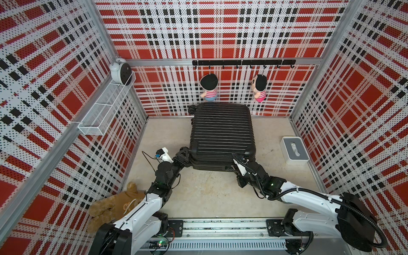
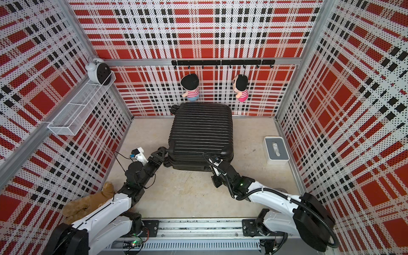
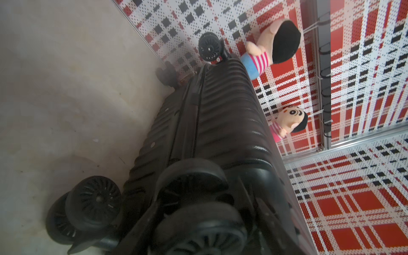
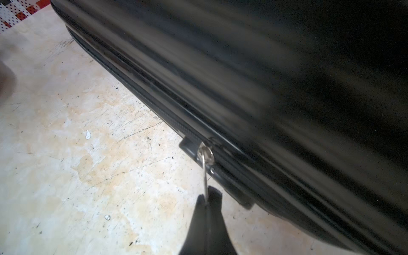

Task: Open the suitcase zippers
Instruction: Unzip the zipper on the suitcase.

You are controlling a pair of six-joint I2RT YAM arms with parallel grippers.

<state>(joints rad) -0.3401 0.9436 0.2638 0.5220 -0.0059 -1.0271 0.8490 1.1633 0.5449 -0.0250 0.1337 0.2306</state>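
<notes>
At frame centre: suitcase (image 1: 221, 132), upper end by back wall (image 1: 220, 33). Above it, under hook rail (image 1: 242, 62): left doll (image 1: 209, 87), right doll (image 1: 259, 88). Right of it: tissue box (image 1: 294, 150). Lower left: teddy bear (image 1: 112, 205). Upper left: wire basket (image 1: 92, 130), clock (image 1: 120, 70) at its upper end. At suitcase's lower edge: zipper pull (image 4: 205, 159), between right gripper (image 4: 207, 197) fingertips.

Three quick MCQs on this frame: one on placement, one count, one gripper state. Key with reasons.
1. Where is the tissue box?
A) in the wire shelf
B) on the floor, on the right arm's side of the suitcase
C) atop the suitcase

2. How many plush dolls hang from the hook rail?
A) one
B) two
C) four

3. The right gripper is:
A) open, clear of everything
B) shut on a wheel
C) shut on the zipper pull

Key: 1 B, it stands on the floor apart from the case. 2 B, two striped dolls hang there. 3 C, its fingertips pinch the silver pull in the right wrist view.
</notes>
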